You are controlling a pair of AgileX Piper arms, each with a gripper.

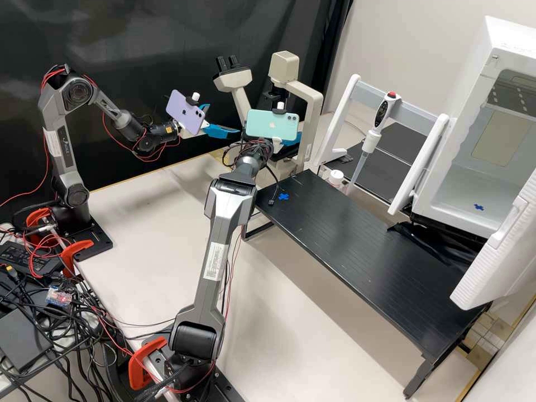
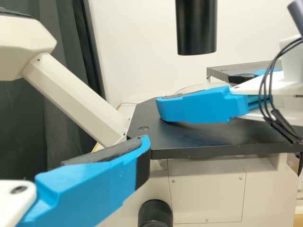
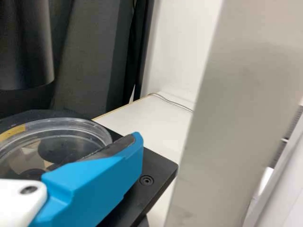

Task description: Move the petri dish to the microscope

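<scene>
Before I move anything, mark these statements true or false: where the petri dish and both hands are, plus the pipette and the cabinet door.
1. The right hand is at the microscope stage. True.
2. The petri dish is inside the white cabinet. False: it is at the microscope stage, beside the right hand.
3. A black cylinder hangs above the stage. True.
4. The left hand is holding the pipette. False: the pipette hangs on the white rack.
5. The cabinet's door is closed. False: it is swung open.
</scene>
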